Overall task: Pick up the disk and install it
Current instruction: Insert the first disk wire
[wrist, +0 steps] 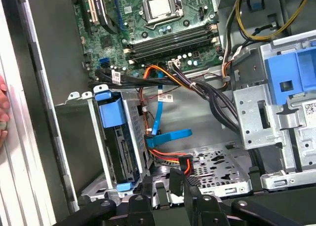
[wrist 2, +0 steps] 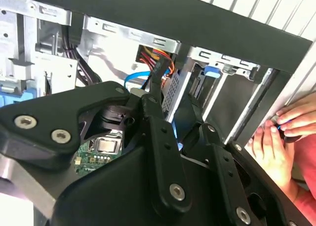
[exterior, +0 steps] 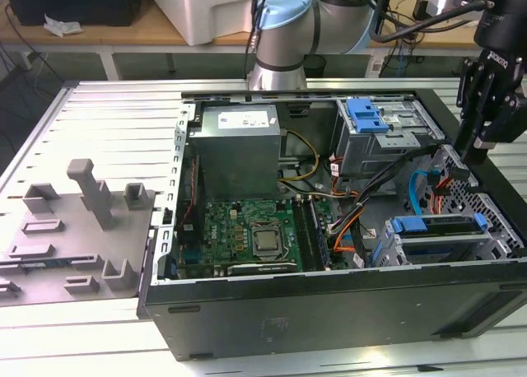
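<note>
Exterior view, from its left: a grey plastic fixture tray (exterior: 82, 229) lies on the ribbed aluminium table (exterior: 107, 114), beside a black computer case (exterior: 329, 311) opened on its side, green motherboard (exterior: 247, 229) exposed. At the case's near corner on the exterior view's right, the disk (exterior: 436, 226), a silver drive in a blue plastic carrier, sits in a grey metal bay (exterior: 428, 249). Picking and placing therefore look done; whether it is latched home I cannot tell. Above the case's edge there hangs the black claw (exterior: 478, 153), apart from the disk. It is partly closed. Behind the table stands a wooden workbench (exterior: 123, 31).
</note>
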Robot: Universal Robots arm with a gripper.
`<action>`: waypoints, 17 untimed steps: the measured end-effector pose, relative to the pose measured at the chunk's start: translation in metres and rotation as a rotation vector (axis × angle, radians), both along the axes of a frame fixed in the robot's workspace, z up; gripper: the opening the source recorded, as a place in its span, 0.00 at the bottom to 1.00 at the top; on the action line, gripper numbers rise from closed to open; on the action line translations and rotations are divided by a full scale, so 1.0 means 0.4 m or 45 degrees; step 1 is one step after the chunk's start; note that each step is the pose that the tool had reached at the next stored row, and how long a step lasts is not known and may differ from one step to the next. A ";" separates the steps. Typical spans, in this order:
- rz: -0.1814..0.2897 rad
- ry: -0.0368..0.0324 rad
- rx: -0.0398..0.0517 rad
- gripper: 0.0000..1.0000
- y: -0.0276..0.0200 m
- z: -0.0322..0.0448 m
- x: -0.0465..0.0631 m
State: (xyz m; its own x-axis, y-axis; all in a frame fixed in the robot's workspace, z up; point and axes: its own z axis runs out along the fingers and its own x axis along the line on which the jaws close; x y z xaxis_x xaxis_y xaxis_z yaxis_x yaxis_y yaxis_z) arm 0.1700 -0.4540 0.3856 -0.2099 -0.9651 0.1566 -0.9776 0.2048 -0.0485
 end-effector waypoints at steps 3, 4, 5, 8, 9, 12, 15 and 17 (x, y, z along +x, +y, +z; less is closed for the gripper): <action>0.000 0.0000 0.000 0.39 0.013 -0.008 0.007; 0.000 0.0000 0.000 0.39 0.019 -0.010 0.011; 0.000 0.0000 0.000 0.39 0.027 -0.015 0.015; 0.000 0.0000 -0.001 0.39 0.052 -0.022 0.025; 0.000 -0.0001 -0.001 0.39 0.058 -0.025 0.027; 0.000 0.0009 -0.010 0.39 0.063 -0.036 0.029; 0.000 0.0016 -0.011 0.39 0.062 -0.042 0.029; 0.000 0.0027 -0.011 0.39 0.061 -0.044 0.029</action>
State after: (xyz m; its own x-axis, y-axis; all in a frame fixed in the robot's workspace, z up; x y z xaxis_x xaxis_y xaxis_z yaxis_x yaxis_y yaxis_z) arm 0.1816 -0.4297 0.3678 -0.2098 -0.9637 0.1653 -0.9777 0.2046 -0.0482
